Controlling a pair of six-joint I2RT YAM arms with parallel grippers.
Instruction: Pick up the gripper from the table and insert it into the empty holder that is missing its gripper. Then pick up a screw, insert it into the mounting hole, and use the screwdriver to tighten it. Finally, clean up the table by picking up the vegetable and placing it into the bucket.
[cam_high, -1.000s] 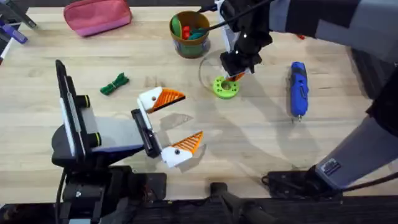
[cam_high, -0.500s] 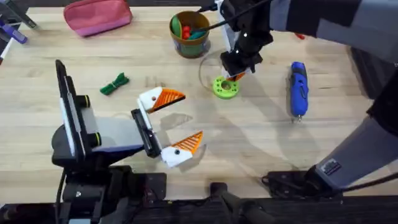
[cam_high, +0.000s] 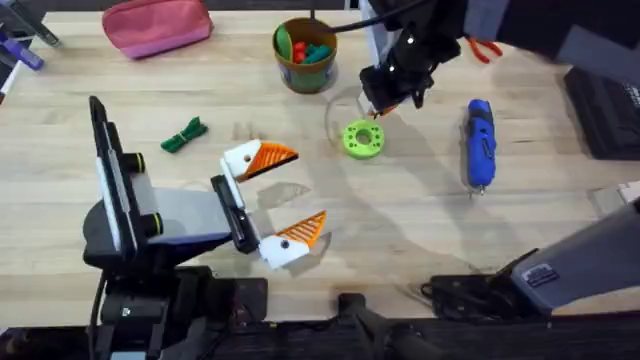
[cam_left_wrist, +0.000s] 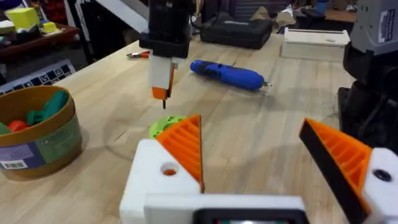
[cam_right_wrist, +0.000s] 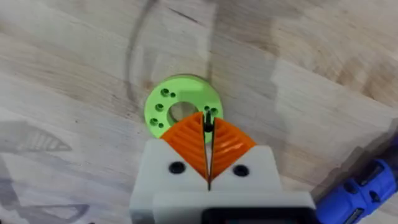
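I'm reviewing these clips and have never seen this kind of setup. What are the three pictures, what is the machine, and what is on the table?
These are two robot arms at a wooden table, each ending in a two-finger gripper with white fingers and orange pads. One picture looks down from above; the other two come from cameras on each wrist.

The left gripper rests open near the table's middle. The right gripper is shut and hangs above a bright green ring; in its wrist view a small dark screw is pinched between its pads.

Also on the table: a blue screwdriver, a dark green toy vegetable, an orange-brown bucket of toys, and a pink pouch.
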